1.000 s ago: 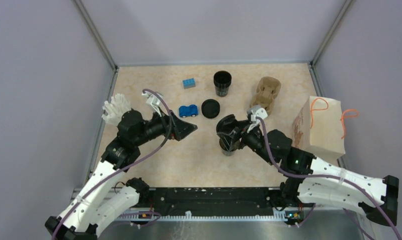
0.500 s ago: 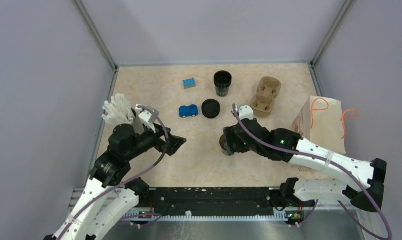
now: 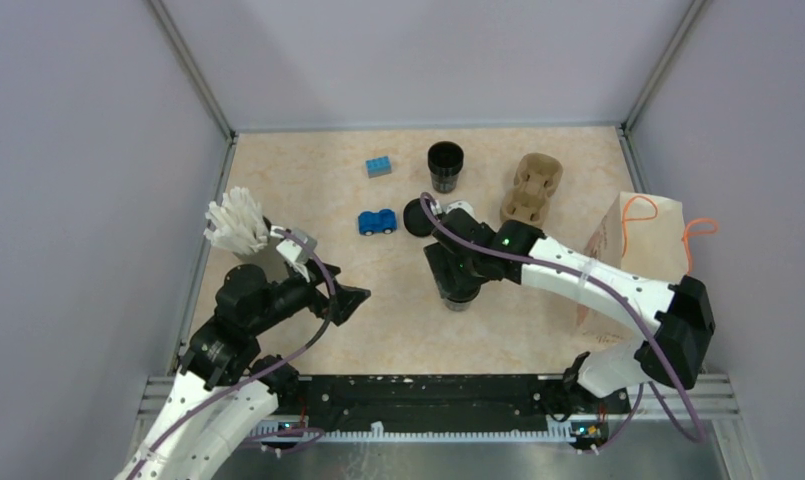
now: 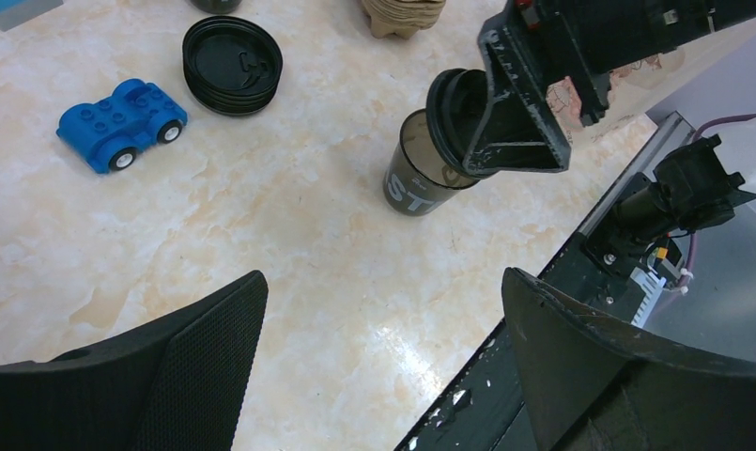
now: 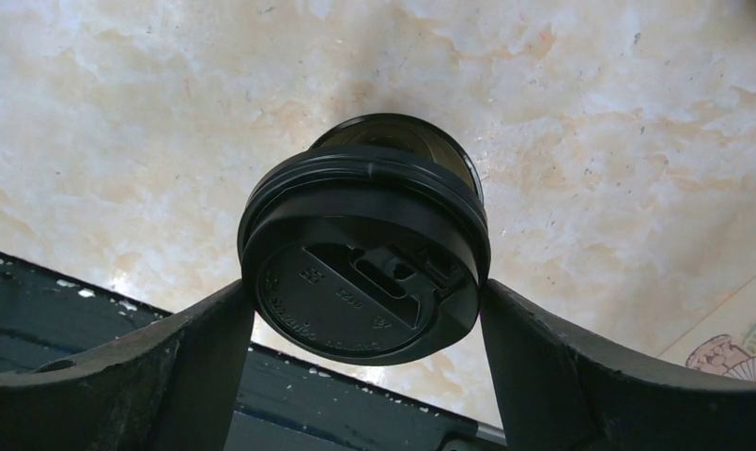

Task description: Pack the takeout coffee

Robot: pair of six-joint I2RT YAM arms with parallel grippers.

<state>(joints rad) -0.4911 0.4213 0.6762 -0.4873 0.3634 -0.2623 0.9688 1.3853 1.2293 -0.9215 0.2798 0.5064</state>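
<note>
Right wrist: right fingers (image 5: 197,349) seemingly clamp tilted lid (image 5: 364,282) atop cup (image 5: 397,134); left fingers (image 4: 209,352) spread.

The right gripper (image 5: 366,305) has a black lid (image 5: 360,249) between its two fingers (image 5: 181,371), one pressed against each side of the rim. The lid is tipped toward the camera (its moulded sip slot and small raised marks show plainly). It hides most of a dark cup (image 5: 407,136), leaving only an arc of rim visible past its far edge. The cup stands on a pale marbled table (image 5: 148,113). A black rail (image 5: 26,301) crosses the lower left, and printed brown paper (image 5: 731,352) shows at the lower right.
</note>
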